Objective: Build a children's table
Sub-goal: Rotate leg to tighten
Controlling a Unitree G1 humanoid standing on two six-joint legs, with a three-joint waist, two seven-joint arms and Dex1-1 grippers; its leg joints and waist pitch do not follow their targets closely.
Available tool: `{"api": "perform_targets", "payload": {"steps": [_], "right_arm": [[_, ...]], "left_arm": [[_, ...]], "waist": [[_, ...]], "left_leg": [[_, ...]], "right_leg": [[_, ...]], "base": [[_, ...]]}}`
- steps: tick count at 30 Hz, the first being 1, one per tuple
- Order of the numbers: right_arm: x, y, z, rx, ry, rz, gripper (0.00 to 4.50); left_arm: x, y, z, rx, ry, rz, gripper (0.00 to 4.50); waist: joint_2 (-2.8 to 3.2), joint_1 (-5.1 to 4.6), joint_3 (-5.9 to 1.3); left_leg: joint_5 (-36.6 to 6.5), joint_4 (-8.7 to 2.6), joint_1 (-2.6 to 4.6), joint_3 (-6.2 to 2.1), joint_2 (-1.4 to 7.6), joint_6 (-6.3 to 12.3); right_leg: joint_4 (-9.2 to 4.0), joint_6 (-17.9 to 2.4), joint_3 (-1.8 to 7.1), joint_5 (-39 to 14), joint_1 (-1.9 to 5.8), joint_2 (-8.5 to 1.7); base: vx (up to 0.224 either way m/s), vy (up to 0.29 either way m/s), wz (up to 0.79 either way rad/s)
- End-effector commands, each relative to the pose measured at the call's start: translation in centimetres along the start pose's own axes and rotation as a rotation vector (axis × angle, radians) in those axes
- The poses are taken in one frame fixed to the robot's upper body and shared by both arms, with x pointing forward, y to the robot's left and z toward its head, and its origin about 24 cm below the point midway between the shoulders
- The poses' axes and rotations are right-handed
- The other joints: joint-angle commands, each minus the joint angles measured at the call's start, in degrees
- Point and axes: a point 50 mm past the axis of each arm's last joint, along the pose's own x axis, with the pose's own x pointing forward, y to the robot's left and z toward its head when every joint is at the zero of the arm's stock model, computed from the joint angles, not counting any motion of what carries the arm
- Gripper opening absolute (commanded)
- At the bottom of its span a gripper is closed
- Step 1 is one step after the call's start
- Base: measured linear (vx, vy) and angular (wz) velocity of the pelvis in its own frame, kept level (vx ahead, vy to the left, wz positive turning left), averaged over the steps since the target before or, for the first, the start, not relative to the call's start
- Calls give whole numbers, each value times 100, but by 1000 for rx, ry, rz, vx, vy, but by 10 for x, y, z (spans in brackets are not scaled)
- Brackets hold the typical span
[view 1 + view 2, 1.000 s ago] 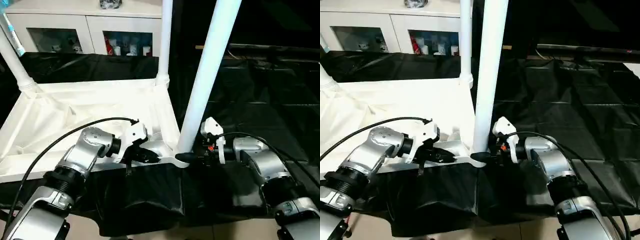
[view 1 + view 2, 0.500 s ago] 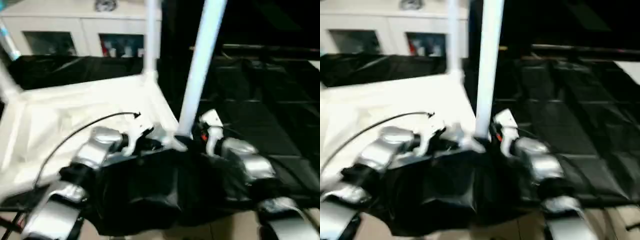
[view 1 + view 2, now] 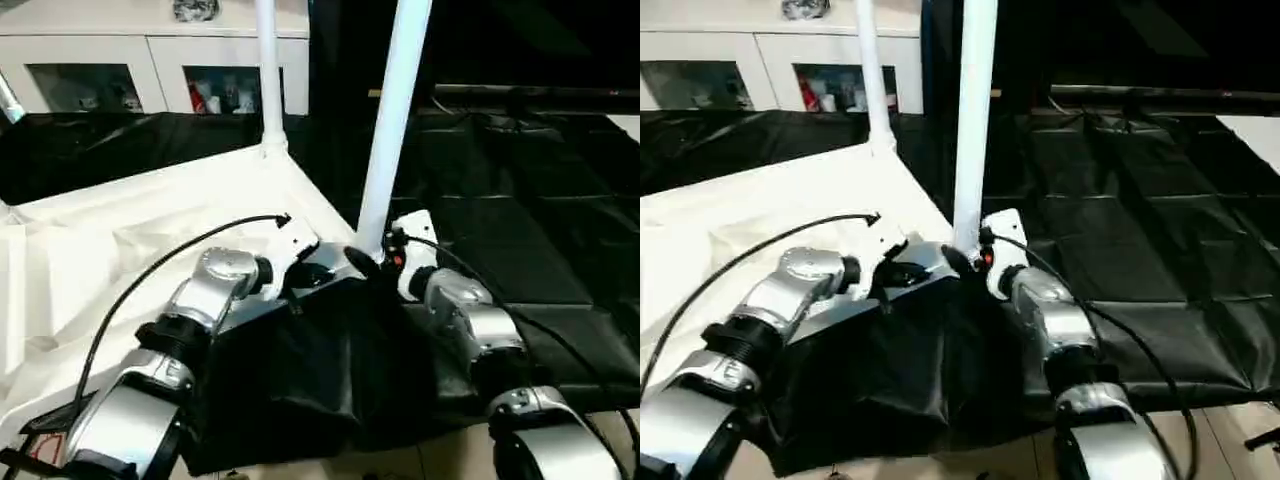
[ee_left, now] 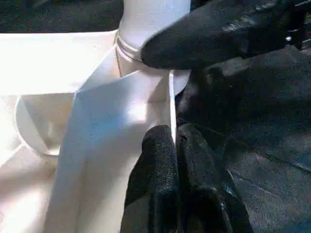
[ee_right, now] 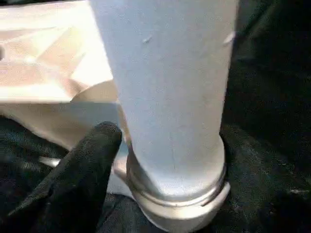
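Between the right fingers (image 5: 82, 165) stands the leg (image 3: 392, 120).

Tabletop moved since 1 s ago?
Yes. The tabletop swung left: its far leg now fronts the cabinet's right door, previously at the cabinet's right edge.

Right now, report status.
Left hand shut on tabletop rim. Right hand around near leg base. Far leg upright. Nothing in the way.

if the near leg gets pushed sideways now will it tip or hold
Probably holds: the near leg stands upright with its flared end seated in the tabletop corner. It looks stiff and light, so it would likely lever the tabletop. The left gripper, pinching the rim, should resist that.
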Motion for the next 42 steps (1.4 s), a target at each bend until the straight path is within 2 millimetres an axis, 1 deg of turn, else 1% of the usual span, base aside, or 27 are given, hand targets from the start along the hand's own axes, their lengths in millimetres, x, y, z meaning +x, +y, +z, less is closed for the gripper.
{"api": "perform_targets", "payload": {"steps": [1, 2, 3, 4, 7, 8, 9, 11, 12, 13, 14, 16, 20, 21, 23, 26, 28, 30, 31, 32, 34, 36, 37, 39, 40, 41, 42], "right_arm": [[10, 26, -2, -45, 31, 176, 381], [-1, 17, -1, -82, 45, 212, 381], [-1, 17, -1, -82, 45, 212, 381], [-8, 13, 0, -96, 51, 246, 381], [-23, 8, 1, -114, 72, 345, 381], [-26, 7, 1, -133, 81, 366, 381], [-29, 6, 0, -142, 92, 381, 381], [-33, 5, -1, -151, 111, 410, 381], [-35, 5, -2, -152, 122, 429, 381], [-39, 5, -3, -156, 140, 460, 381], [-40, 6, -3, -159, 147, 469, 381], [-43, 6, -4, -164, 169, 499, 381], [-46, 6, -5, -166, 187, 525, 381], [-48, 7, -6, -165, 199, 545, 381], [-48, 8, -6, -162, 203, 556, 356], [-48, 10, -5, -150, 205, 574, 336], [-47, 12, -5, -138, 203, 583, 312], [-47, 13, -6, -125, 197, 583, 300], [-46, 14, -7, -109, 188, 578, 291], [-46, 15, -8, -99, 184, 571, 291], [-45, 16, -10, -87, 178, 556, 270], [-43, 18, -12, -74, 167, 540, 262], [-41, 19, -13, -66, 154, 518, 259], [-35, 21, -14, -39, 132, 460, 255], [-29, 21, -16, -19, 116, 397, 254], [-21, 21, -18, 9, 108, 311, 254], [-19, 22, -19, 16, 107, 290, 253]], "left_arm": [[6, -7, 8, 59, -14, -62, 0], [1, -6, 5, 85, -2, -84, 0], [1, -6, 5, 85, -2, -84, 0], [-3, -6, 3, 97, 0, -118, 0], [-11, -9, 0, 113, 9, -208, 0], [-13, -9, -1, 121, 11, -221, 0], [-15, -10, -2, 124, 16, -236, 0], [-18, -12, -3, 131, 22, -269, 0], [-20, -13, -4, 132, 27, -289, 0], [-22, -14, -6, 137, 34, -319, 0], [-23, -15, -7, 138, 37, -326, 0], [-26, -16, -9, 139, 44, -352, 0], [-27, -16, -10, 139, 56, -367, 0], [-29, -17, -11, 139, 65, -377, 0], [-30, -17, -12, 139, 72, -381, 0], [-31, -17, -12, 138, 79, -389, 0], [-31, -17, -13, 137, 78, -390, 0], [-30, -17, -12, 131, 70, -379, 0], [-29, -15, -11, 122, 62, -356, 0], [-28, -13, -9, 119, 55, -334, 0], [-27, -9, -8, 108, 49, -286, 0], [-24, -7, -5, 102, 40, -261, 0], [-22, -6, -3, 91, 29, -237, 0], [-17, -3, 2, 84, 10, -189, 0], [-13, -1, 6, 74, -3, -157, 0], [-7, 1, 11, 53, -18, -107, 0], [-5, 1, 12, 47, -21, -95, 0]], "waist": [[49, 13, -363], [35, 19, -379], [41, 28, -386], [38, 56, -387], [39, 117, -393], [41, 122, -390], [44, 146, -388], [36, 174, -369], [36, 174, -369], [18, 196, -355], [29, 201, -351], [38, 210, -355], [28, 236, -368], [-5, 252, -367], [8, 268, -364], [11, 291, -369], [17, 292, -373], [17, 289, -372], [36, 299, -379], [40, 295, -380], [35, 297, -378], [50, 292, -357], [49, 288, -347], [33, 273, -340], [29, 261, -336], [23, 232, -337], [28, 213, -333]], "left_leg": [[-1965, -405, 32, -102, 144, 144], [-1823, -396, 8, -98, 149, 180], [-1739, -395, 2, -95, 152, 200], [-1648, -381, 19, -70, 159, 257], [-1429, -377, 4, -60, 195, 345], [-1414, -373, 3, -53, 199, 359], [-1424, -375, 19, -50, 204, 342], [-1585, -383, 42, -40, 198, 261], [-1585, -383, 42, -40, 198, 261], [-1669, -398, 42, -49, 205, 221], [-1693, -401, 47, -49, 205, 217], [-1733, -402, 61, -53, 208, 184], [-1609, -398, 48, -51, 204, 175], [-1574, -395, 45, -51, 206, 187], [-1530, -395, 44, -49, 206, 199], [-1487, -391, 51, -46, 202, 185], [-1489, -390, 48, -47, 201, 183], [-1495, -389, 48, -46, 199, 168], [-1479, -387, 51, -49, 200, 158], [-1481, -386, 51, -46, 200, 155], [-1506, -388, 51, -46, 198, 147], [-1689, -395, 70, -52, 187, 108], [-1804, -396, 91, -54, 184, 73], [-1928, -397, 114, -69, 168, 20], [-1931, -400, 101, -72, 160, 23], [-1918, -401, 93, -89, 148, -9], [-1931, -400, 97, -93, 146, -31]], "right_leg": [[-460, -985, 269, -2189, 233, -306], [-412, -1094, 274, -1936, 277, -313], [-399, -1125, 276, -1814, 289, -310], [-389, -1192, 281, -1621, 279, -301], [-324, -1327, 276, -1293, 311, -300], [-322, -1348, 280, -1254, 300, -302], [-320, -1359, 277, -1274, 294, -300], [-357, -1320, 285, -1611, 272, -318], [-357, -1320, 285, -1611, 272, -318], [-373, -1236, 285, -1843, 281, -321], [-378, -1214, 287, -1897, 272, -318], [-385, -1181, 290, -1944, 255, -319], [-362, -1185, 297, -1794, 269, -319], [-353, -1185, 297, -1805, 274, -327], [-360, -1165, 298, -1822, 267, -327], [-359, -1159, 299, -1821, 266, -327], [-356, -1161, 297, -1795, 269, -325], [-357, -1159, 296, -1779, 267, -320], [-348, -1173, 296, -1734, 270, -321], [-350, -1179, 297, -1708, 269, -318], [-358, -1176, 294, -1710, 271, -318], [-394, -1110, 285, -1993, 260, -317], [-426, -1047, 285, -2212, 239, -321], [-470, -943, 274, -2532, 230, -332], [-482, -895, 271, -2623, 236, -328], [-508, -785, 260, -2822, 227, -342], [-516, -756, 256, -2901, 216, -342]], "base": [[0, 0, 0], [0, 0, 0], [0, 0, 0], [0, 0, 0], [0, 0, 0], [0, 0, 0], [0, 0, 0], [0, 0, 0], [0, 0, 0], [0, 0, 0], [0, 0, 0], [0, 0, 0], [0, 0, 0], [0, 0, 0], [0, 0, 0], [0, 0, 0], [0, 0, 0], [0, 0, 0], [0, 0, 0], [0, 0, 0], [0, 0, 0], [0, 0, 0], [0, 0, 0], [0, 0, 0], [0, 0, 0], [0, 0, 0], [0, 0, 0]]}}
